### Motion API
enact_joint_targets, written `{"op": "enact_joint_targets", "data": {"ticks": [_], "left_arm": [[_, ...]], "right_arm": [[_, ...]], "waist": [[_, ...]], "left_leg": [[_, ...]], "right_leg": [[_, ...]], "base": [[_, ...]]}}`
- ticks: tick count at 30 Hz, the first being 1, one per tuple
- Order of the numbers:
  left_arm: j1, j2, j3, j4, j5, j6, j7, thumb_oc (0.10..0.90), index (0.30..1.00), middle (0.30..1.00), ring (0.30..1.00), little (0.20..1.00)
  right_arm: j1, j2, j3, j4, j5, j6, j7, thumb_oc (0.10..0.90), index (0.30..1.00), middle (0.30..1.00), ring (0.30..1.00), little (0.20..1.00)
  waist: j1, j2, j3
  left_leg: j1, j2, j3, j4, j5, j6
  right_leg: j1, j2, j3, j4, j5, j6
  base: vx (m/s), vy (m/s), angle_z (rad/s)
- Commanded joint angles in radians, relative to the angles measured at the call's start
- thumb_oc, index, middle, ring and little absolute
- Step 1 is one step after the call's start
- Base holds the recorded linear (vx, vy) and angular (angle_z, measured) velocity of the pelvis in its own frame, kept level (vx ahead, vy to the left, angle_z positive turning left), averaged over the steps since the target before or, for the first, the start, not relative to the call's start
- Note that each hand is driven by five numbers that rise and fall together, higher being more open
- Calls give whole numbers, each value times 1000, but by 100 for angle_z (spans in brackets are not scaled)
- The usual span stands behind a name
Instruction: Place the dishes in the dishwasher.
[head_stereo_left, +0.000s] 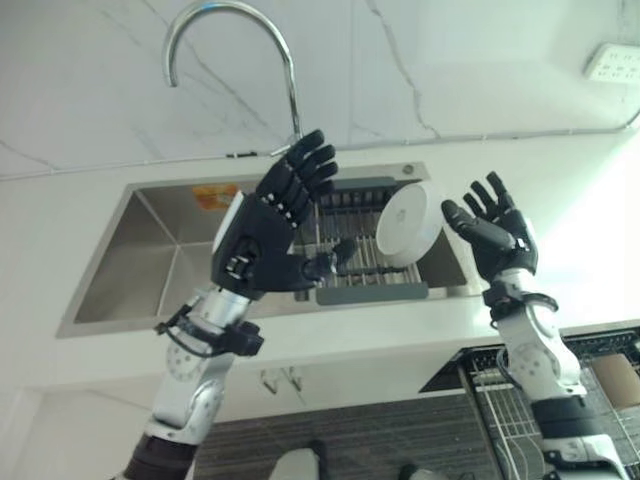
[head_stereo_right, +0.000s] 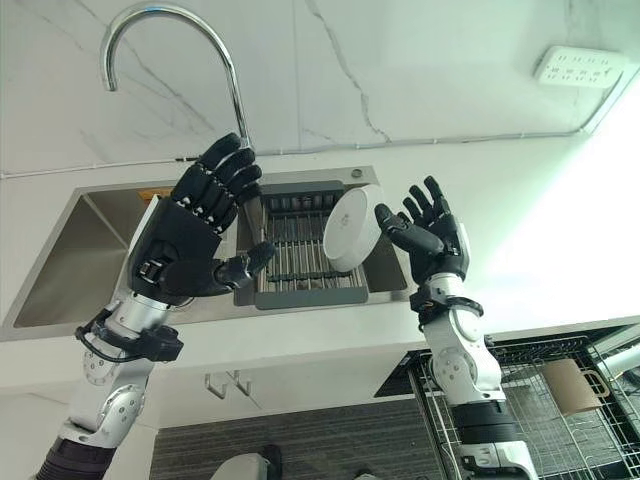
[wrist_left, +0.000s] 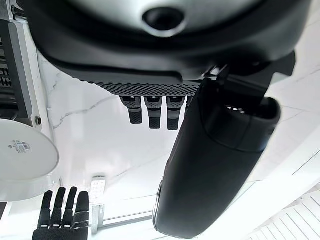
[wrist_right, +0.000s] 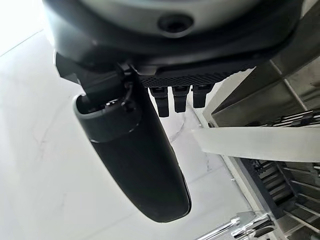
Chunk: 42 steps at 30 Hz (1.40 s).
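A white plate (head_stereo_left: 408, 224) stands on edge in the drying rack (head_stereo_left: 350, 250) inside the steel sink (head_stereo_left: 150, 250). The left hand (head_stereo_left: 265, 225) and right hand (head_stereo_left: 495, 235), fingers spread and empty, hover either side of the plate. A careless reach could likely tip the plate off the rack. The faucet (head_stereo_left: 230, 50) arches behind the plate; the dishwasher basket (head_stereo_right: 520, 400) waits below the worktop (head_stereo_left: 380, 340).

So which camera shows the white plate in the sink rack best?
The right eye view: the white plate stands on edge, whole, in the rack. The left eye view matches; the left wrist view crops it; the right wrist view shows its edge.
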<state>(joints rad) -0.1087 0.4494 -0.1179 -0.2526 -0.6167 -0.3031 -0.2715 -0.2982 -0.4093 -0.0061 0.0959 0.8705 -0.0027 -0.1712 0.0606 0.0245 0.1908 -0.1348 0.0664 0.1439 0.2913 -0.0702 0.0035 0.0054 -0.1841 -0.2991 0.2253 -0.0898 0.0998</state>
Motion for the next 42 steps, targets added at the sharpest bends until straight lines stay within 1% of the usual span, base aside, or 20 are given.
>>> {"op": "enact_joint_targets", "data": {"ticks": [1,10,21,31,42], "left_arm": [[-98,12,4,-27,-14,-66,14,800,900,900,900,900],[-103,18,3,-24,-9,-58,29,800,900,900,900,900],[-107,24,1,-24,-6,-50,40,800,900,900,900,900],[-110,22,2,-25,2,-40,47,800,900,900,900,900],[-108,29,-1,-19,-3,-38,53,800,900,900,900,900]], "right_arm": [[-129,-22,-24,-2,29,-51,19,800,900,900,900,900],[-130,-6,-20,23,34,-37,-11,800,900,900,900,900],[-138,1,-1,53,41,-22,-7,800,900,900,900,900],[-150,-4,22,72,27,17,-5,800,900,900,900,900],[-159,-6,30,112,57,44,-11,800,900,900,900,900]], "waist": [[16,-29,-102],[23,-28,-99],[28,-28,-96],[34,-32,-96],[43,-33,-96]], "left_leg": [[81,22,-11,9,-139,-65],[85,16,-15,9,-140,-62],[88,12,-16,9,-140,-61],[89,12,-16,9,-139,-61],[91,12,-19,9,-137,-63]], "right_leg": [[-17,19,-14,75,-94,4],[-8,12,-26,75,-95,6],[-1,8,-35,75,-96,7],[3,4,-42,75,-98,7],[12,4,-53,75,-102,5]], "base": [[12,18,8],[3,4,1],[0,0,0],[2,1,1],[8,2,4]]}}
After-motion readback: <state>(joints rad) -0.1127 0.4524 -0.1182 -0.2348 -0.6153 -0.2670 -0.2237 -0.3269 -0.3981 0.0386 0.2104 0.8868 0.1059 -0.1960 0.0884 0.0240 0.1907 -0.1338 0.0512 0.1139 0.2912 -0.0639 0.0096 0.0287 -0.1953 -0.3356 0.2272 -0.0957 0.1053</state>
